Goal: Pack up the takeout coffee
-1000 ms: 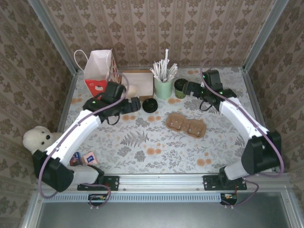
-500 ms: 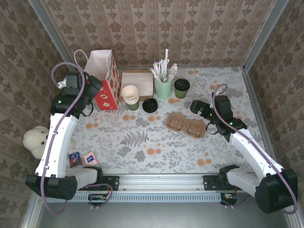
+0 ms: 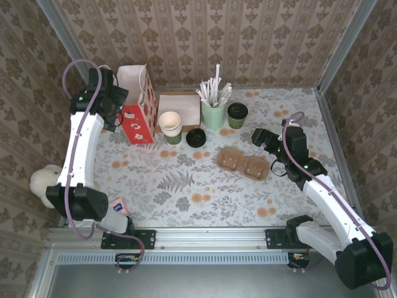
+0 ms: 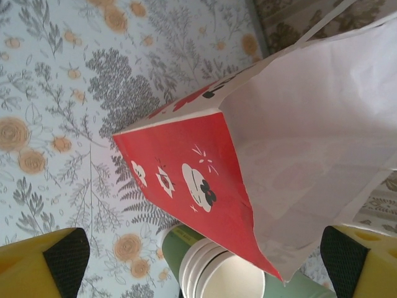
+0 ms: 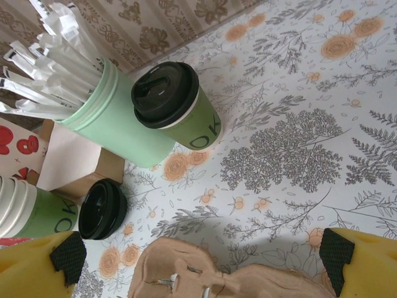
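takeout coffee (image 5: 170, 105): green paper cup, round black lid, prob plastic. left gripper (image 4: 201, 257) & right gripper (image 5: 201, 253) fingers spread, empty.

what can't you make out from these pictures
Paper bag inside: top view, own walls hide it.
Cup carrier: right wrist view, cut by bottom edge.
Takeout coffee contents: black lid covers them.
Plush toy: top view, left arm hides part.

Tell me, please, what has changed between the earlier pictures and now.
The left gripper swung from the cup stack out to the left of the paper bag; the right gripper drew back from the takeout coffee. Both open, holding nothing. Objects stayed put.
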Available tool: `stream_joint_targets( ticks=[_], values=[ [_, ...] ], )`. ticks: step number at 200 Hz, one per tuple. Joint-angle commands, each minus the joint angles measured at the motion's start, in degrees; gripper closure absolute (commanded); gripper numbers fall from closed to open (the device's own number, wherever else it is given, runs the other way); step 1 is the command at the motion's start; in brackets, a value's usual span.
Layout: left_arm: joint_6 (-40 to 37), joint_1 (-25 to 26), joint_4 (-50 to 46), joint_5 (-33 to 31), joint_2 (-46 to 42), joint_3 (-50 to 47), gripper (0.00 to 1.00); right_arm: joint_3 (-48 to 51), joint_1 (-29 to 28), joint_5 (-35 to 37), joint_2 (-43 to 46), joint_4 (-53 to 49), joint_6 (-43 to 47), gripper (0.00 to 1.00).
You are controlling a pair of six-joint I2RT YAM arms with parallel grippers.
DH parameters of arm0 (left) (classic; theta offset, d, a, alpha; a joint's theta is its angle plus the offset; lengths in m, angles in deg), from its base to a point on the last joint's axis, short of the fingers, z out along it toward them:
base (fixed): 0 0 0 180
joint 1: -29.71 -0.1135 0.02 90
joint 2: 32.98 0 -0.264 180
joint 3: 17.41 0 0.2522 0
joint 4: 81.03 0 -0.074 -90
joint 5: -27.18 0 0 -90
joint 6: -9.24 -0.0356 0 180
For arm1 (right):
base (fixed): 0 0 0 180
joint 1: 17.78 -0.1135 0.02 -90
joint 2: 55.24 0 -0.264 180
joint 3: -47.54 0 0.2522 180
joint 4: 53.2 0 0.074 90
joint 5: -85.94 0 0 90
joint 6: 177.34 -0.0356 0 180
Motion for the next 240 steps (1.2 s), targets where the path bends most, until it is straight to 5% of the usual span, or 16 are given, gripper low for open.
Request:
stream_joint_targets(
  ticks=[1,32,66,182,240],
  values=[
    [4.4,-0.5,-5.9,2.6,2.7,3.5,0.0,0.6,-0.3,1.5,1.6,-1.8,0.0,0.0],
    [6.2,-0.6,-4.3,3.5,5.7,4.0,0.04,-0.6,-0.3,-3.1,2.5,-2.6,1.8,0.0],
    [6.8,-0.8,-3.4,3.6,7.7,4.0,0.2,-1.1,-0.4,-12.1,2.5,-1.9,5.2,0.0],
    [7.3,-3.5,1.7,2.5,5.2,-1.5,1.0,-3.8,-2.0,-11.9,2.1,-4.8,5.9,0.0],
    [7.8,-6.4,4.2,4.0,-0.5,-6.7,1.0,-6.9,-2.2,-7.4,3.8,-12.6,6.0,0.0]
  ],
)
